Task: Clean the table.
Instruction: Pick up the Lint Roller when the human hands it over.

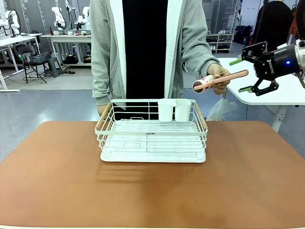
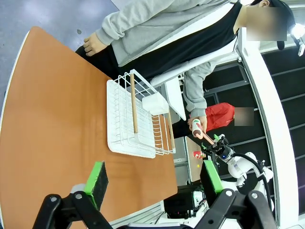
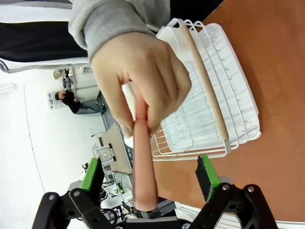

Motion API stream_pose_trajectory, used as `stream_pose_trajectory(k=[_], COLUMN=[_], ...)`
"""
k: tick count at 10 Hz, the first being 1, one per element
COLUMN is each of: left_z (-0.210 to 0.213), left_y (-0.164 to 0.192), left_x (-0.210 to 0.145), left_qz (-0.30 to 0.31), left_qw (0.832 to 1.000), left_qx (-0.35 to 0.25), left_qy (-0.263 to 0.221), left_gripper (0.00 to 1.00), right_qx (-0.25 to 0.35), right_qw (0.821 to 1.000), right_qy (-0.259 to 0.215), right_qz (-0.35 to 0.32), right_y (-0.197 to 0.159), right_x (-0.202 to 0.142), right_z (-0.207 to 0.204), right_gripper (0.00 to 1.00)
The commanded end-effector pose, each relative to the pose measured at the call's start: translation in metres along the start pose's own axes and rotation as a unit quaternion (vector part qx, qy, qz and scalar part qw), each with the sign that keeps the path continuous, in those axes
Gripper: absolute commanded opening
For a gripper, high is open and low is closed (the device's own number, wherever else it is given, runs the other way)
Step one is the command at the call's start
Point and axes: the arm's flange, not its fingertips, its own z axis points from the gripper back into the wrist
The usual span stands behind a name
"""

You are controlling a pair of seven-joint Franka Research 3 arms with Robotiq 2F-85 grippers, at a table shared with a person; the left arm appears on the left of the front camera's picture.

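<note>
1. While the left gripper (image 2: 152,179) hangs at the bottom of its wrist view, its 2 fingers stand wide apart with nothing between them.
2. The table (image 1: 57,181) fills the lower half of the front view, its reddish-brown top bare in the foreground.
3. A white wire dish rack (image 1: 152,133) sits on it at centre frame.
4. Behind the rack, at upper right, the person's hand (image 1: 220,76) holds out a lint roller (image 1: 209,83), pink handle first.
5. The right gripper (image 1: 239,75) is fully open, and the handle's end lies between its fingers, ungripped.
6. This looks like the handover step. Next, the jaws should close squarely on the handle before the hand lets go, then carry the roller down to the tabletop, clear of the rack.
</note>
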Motion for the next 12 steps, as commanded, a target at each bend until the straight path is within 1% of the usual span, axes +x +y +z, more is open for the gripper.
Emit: stream_pose_trajectory(k=[1, 2, 3, 4, 5, 6, 7, 8, 9, 10, 11, 12], left_z=[0.003, 0.003, 0.003, 0.003, 0.003, 0.003, 0.003, 0.003, 0.003, 0.003, 0.003, 0.003], left_y=[0.001, 0.001, 0.001, 0.001, 0.001, 0.001, 0.001, 0.001, 0.001, 0.001, 0.001, 0.001], left_x=[0.004, 0.004, 0.004, 0.004, 0.004, 0.004, 0.004, 0.004, 0.004, 0.004, 0.004, 0.004], left_qz=[-0.011, -0.011, -0.011, -0.011, -0.011, -0.011, -0.011, -0.011, -0.011, -0.011, -0.011, -0.011], left_qw=[1.000, 1.000, 1.000, 1.000, 1.000, 1.000, 1.000, 1.000, 1.000, 1.000, 1.000, 1.000], left_qx=[-0.013, -0.013, -0.013, -0.013, -0.013, -0.013, -0.013, -0.013, -0.013, -0.013, -0.013, -0.013], left_qy=[-0.007, -0.007, -0.007, -0.007, -0.007, -0.007, -0.007, -0.007, -0.007, -0.007, -0.007, -0.007], left_gripper=[1.00, 1.00, 1.00, 1.00, 1.00, 1.00, 1.00, 1.00, 1.00, 1.00, 1.00, 1.00], right_qx=[0.016, 0.016, 0.024, 0.026, 0.025, 0.027, 0.025, 0.023, 0.026, 0.029, 0.029, 0.030], right_qw=[1.000, 1.000, 1.000, 1.000, 0.999, 0.999, 0.999, 0.999, 0.999, 0.999, 0.999, 0.999], right_qy=[-0.008, -0.006, -0.009, -0.011, -0.011, -0.010, -0.008, -0.012, -0.012, -0.013, -0.012, -0.013], right_qz=[0.003, 0.000, -0.011, -0.013, -0.020, -0.022, -0.021, -0.022, -0.023, -0.024, -0.023, -0.025], right_y=[-0.002, -0.002, 0.000, 0.000, -0.001, -0.002, -0.002, -0.004, -0.005, -0.005, -0.006, -0.007], right_x=[0.004, 0.006, 0.009, 0.011, 0.013, 0.014, 0.014, 0.015, 0.016, 0.017, 0.017, 0.017], right_z=[-0.008, -0.011, -0.011, -0.012, -0.015, -0.017, -0.017, -0.017, -0.015, -0.012, -0.011, -0.010], right_gripper=[1.00, 0.86, 0.80, 0.66, 0.60, 0.46, 0.40, 0.26, 0.20, 0.06, 0.00, 0.00])
